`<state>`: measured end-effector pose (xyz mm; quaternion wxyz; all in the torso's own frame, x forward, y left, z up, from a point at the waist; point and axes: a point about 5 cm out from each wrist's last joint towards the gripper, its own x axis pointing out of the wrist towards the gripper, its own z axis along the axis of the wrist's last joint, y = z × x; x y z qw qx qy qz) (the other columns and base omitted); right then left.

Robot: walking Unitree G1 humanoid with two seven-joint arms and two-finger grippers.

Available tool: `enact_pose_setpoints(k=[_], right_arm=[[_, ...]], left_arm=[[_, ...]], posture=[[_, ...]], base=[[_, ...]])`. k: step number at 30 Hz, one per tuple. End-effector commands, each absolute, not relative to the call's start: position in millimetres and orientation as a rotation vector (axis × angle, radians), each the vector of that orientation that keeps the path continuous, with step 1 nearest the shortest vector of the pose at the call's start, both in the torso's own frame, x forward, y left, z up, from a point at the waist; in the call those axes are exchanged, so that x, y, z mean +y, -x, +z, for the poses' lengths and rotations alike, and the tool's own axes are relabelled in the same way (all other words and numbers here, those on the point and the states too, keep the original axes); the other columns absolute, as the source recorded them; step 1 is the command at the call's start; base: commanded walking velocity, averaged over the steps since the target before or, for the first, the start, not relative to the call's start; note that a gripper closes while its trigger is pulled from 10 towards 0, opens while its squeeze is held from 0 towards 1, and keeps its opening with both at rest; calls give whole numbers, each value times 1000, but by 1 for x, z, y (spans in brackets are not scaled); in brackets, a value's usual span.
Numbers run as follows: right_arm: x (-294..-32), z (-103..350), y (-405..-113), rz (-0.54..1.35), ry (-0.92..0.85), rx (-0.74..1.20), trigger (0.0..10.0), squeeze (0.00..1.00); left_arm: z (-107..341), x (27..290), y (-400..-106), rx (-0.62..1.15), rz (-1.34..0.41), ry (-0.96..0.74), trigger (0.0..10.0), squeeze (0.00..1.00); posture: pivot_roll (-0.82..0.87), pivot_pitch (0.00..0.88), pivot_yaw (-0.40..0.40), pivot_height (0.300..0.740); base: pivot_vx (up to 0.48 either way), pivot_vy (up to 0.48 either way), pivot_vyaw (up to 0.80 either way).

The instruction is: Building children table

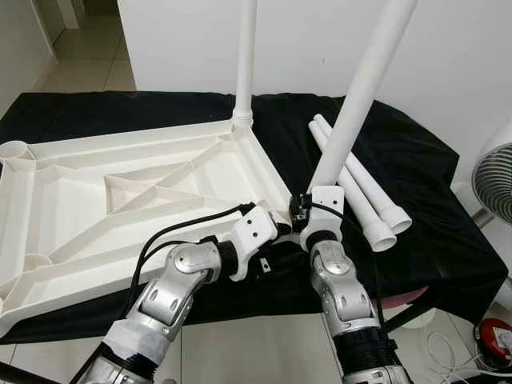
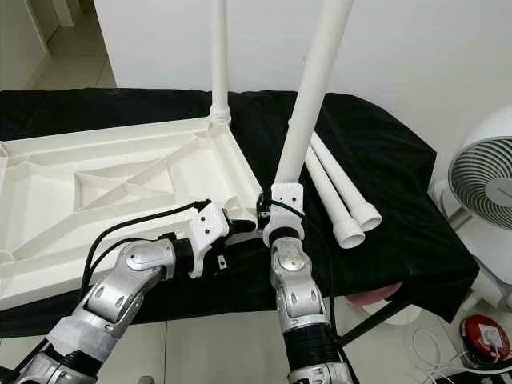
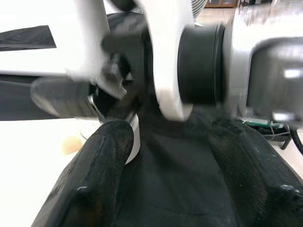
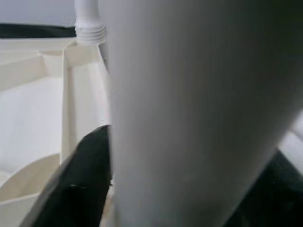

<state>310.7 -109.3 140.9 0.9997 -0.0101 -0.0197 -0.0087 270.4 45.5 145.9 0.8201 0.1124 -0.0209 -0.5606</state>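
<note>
Right wrist view: right tool [image 1: 308, 210] clamps leg [image 1: 356, 104]

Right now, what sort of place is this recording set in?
Probably a room in a home: tiled floor, plain white wall, and a white fan standing beside a surface draped in black cloth that carries an upturned white tabletop.

Four legs [image 1: 364, 88], one tabletop [image 1: 120, 192]

No legible text, labels, brands, numbers or signs on anything in view.
</note>
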Motion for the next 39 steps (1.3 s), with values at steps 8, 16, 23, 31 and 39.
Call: enact_pose_setpoints(k=[8, 16, 23, 31, 39], right_arm=[[-118, 147, -317, 125, 13, -54, 10000, 0], [-132, 144, -324, 307, 35, -32, 10000, 0], [-142, 135, -332, 588, 150, -9, 10000, 0], [-147, 129, -336, 722, 209, 18, 10000, 0], [-152, 124, -340, 773, 221, 27, 0, 0]], left_arm=[[148, 47, -275, -43, -1159, -239, 10000, 0], [148, 47, -275, -42, -1161, -242, 10000, 0], [145, 49, -271, -19, -1196, -267, 10000, 0], [144, 54, -269, -5, -1201, -273, 10000, 0], [144, 54, -268, -3, -1199, -272, 10000, 0]], posture=[[-66, 0, -49, 740], [-66, 0, -51, 740], [-57, 0, -40, 740], [-45, 0, -37, 740], [-42, 0, -38, 740]], base=[[0, 0, 0], [0, 0, 0], [0, 0, 0], [0, 0, 0], [0, 0, 0]])
